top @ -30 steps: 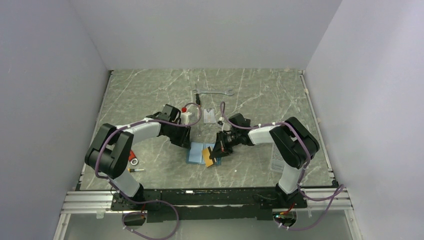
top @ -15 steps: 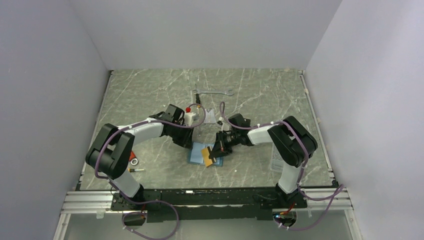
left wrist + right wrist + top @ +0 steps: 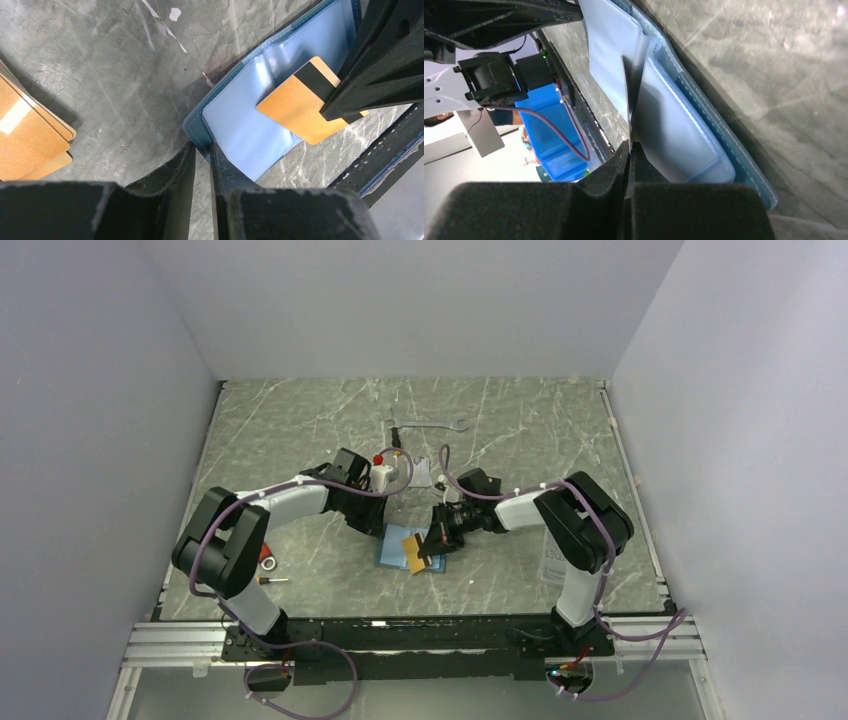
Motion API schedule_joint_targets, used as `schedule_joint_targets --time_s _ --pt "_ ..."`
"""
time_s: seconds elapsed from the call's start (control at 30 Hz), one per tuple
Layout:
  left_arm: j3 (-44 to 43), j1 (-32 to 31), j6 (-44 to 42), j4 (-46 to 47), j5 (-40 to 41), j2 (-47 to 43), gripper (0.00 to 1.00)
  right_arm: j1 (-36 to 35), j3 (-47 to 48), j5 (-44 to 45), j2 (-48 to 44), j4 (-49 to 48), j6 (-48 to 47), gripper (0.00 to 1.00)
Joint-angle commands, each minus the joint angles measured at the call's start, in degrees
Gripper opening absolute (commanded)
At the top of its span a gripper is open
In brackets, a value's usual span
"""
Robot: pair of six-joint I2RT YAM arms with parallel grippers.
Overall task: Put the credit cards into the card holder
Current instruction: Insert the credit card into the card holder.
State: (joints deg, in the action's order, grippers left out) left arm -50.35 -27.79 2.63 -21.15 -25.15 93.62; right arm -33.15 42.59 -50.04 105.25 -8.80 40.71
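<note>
Card held at the open card holder; both tools engaged.

The card holder [image 3: 235,125] lies open on the bench [image 3: 300,420], centre front. Right tool [image 3: 629,145] is clamped tight on an orange-gold credit card [image 3: 295,107], its corner over the pale blue pocket. Left tool [image 3: 200,160] is narrowed to a slim gap around the holder's near edge. More credit cards [image 3: 30,130] lie stacked well apart, left.

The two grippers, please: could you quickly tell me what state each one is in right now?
Left gripper: nearly closed around the edge of the open card holder.
Right gripper: shut on an orange credit card, its corner at the holder's pocket.
</note>
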Motion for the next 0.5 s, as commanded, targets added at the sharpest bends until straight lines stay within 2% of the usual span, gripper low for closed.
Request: schedule_joint_targets --time_s 0.0,0.47 --pt "-2.4 -0.4 -0.2 -0.6 0.7 0.7 0.22 0.5 -3.0 0.2 -3.4 1.4 -2.0 0.0" --pt "-2.5 -0.5 0.0 -0.7 1.0 0.5 0.2 0.5 -4.9 -1.3 -3.3 -3.4 0.8 0.0"
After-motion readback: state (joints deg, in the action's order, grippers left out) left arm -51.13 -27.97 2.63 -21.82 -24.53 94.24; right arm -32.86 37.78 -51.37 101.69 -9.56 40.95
